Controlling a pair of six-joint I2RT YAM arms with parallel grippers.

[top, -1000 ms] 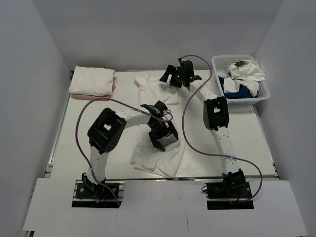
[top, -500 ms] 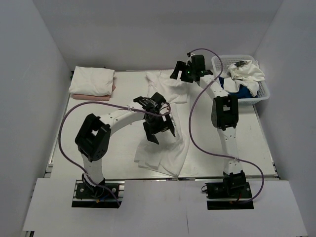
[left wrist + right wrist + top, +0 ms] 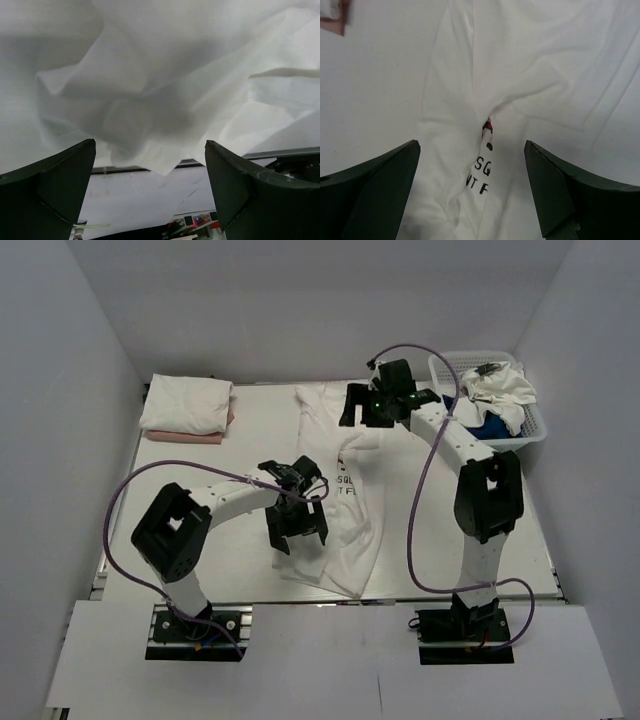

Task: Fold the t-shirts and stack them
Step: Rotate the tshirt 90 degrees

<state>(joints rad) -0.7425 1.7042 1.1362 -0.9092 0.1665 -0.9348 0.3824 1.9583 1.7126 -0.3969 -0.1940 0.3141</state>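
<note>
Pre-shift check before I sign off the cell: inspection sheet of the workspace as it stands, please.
Surface: white table, flat.
Job's things: printed t-shirt spread crumpled mid-table; folded stack, white over pink, far left corner.
Clutter: basket far right, holding white cloth and blue cloth.
Grippers: left gripper open over the shirt's near part; right gripper open over its far part.
Cables: purple left cable and right cable loop loosely off the arms.
Surroundings: plain walls; nothing else seen.
</note>
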